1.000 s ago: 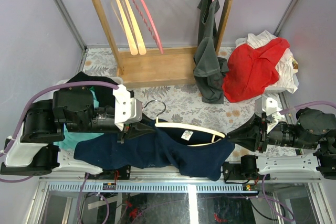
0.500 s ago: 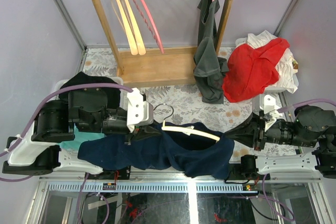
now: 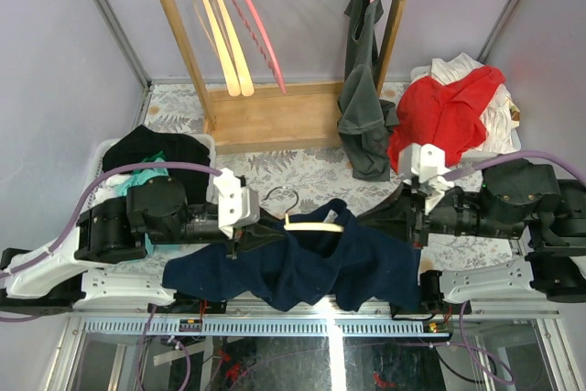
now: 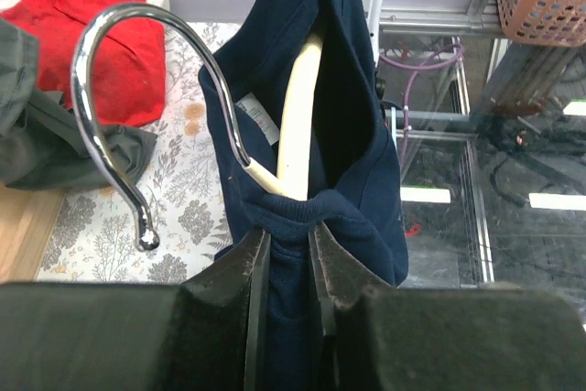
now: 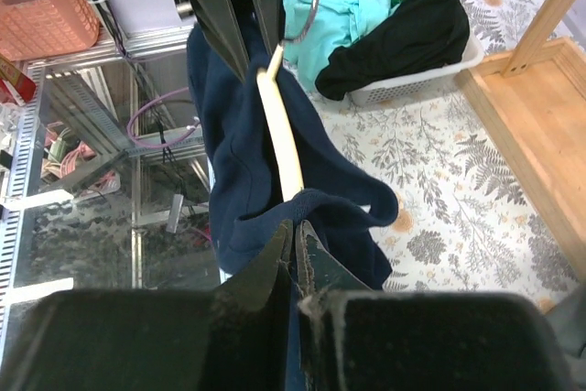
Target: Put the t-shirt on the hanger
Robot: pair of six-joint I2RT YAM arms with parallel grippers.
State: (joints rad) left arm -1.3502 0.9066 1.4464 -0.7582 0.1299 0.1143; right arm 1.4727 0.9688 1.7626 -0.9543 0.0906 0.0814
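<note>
The t-shirt (image 3: pixel 311 272) hung stretched above the surface between both arms, apparently to keep its neck open around the hanger (image 3: pixel 316 223) inside. The left fingers (image 4: pixel 255 290) and right fingers (image 5: pixel 264 274) clenched navy cloth at opposite ends.

The left arm (image 3: pixel 156 219) is lying low and nearly level, with the left hand (image 3: pixel 249 234) pointing straight across at the right hand (image 3: pixel 364 218). The right arm (image 3: pixel 499 208) is stretching out level too, its hand facing back. Each hand is squeezing its fingers (image 4: pixel 254 281) almost together, pinching a fold of the t-shirt (image 3: pixel 311 267) between them. The two hands are sitting well apart.
</note>
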